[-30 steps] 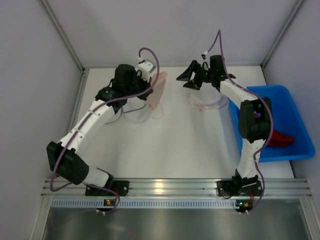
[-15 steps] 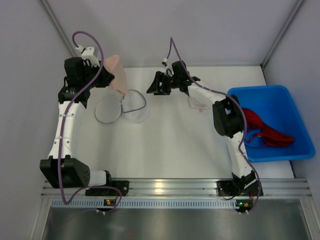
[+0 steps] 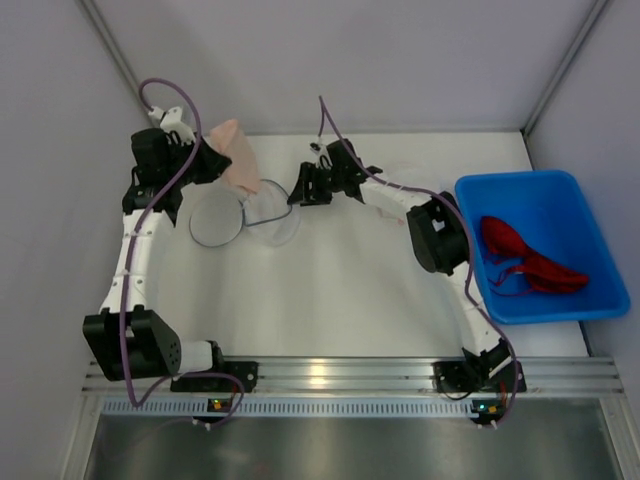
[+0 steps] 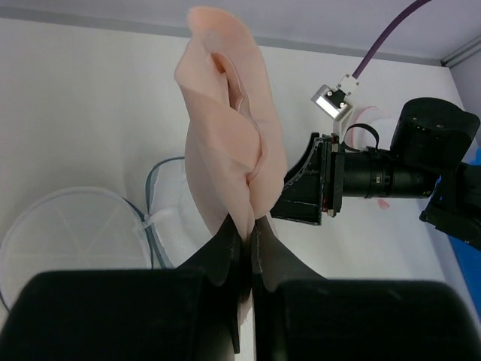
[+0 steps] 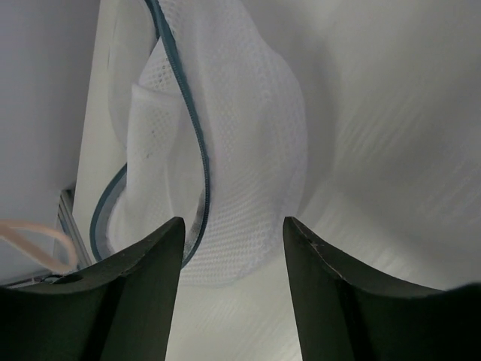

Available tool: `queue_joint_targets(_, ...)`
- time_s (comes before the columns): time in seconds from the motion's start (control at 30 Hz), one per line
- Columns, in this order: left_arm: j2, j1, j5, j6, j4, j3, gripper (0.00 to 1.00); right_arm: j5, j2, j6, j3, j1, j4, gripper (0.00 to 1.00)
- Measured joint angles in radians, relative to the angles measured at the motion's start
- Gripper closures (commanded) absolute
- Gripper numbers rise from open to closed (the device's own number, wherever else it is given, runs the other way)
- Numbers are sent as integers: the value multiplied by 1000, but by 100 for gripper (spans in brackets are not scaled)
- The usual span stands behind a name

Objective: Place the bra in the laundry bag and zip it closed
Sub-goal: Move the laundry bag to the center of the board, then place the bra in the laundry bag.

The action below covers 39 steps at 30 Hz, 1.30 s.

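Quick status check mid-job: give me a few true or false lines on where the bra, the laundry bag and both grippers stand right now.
1. The left gripper is shut on the bra and holds it up. True.
2. The bra is already inside the laundry bag. False: it hangs from the left gripper, outside the bag.
3. The right gripper has its jaws open, pointing at the mesh bag, with nothing between them. True.
4. The blue bin is empty. False: a red garment lies in it.
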Motion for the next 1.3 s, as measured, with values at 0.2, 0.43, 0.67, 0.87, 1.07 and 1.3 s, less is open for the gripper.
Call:
queue_joint_targets(0.2,1,0,14,-34,78,-97,100,-23,2,18,0,27,26,57)
queue_joint_targets(0.43,2,0,35,-76,200,-195,100,-89,3,71,-6,33,114,84)
queue_joint_targets(0.67,32,0,58,-141,302,-217,100,-144,0,105,-72,32,173,100)
queue_joint_targets(0.87,29,-5,70,-149,362,-340,100,-179,-85,153,-294,25,211,100)
queue_joint_targets(1.07,26,-82,56,-82,344,-512,100,-212,-196,193,-442,23,259,100)
queue_joint_targets(1.3,-6,-228,-5,59,271,-527,100,-224,-250,222,-456,19,299,100)
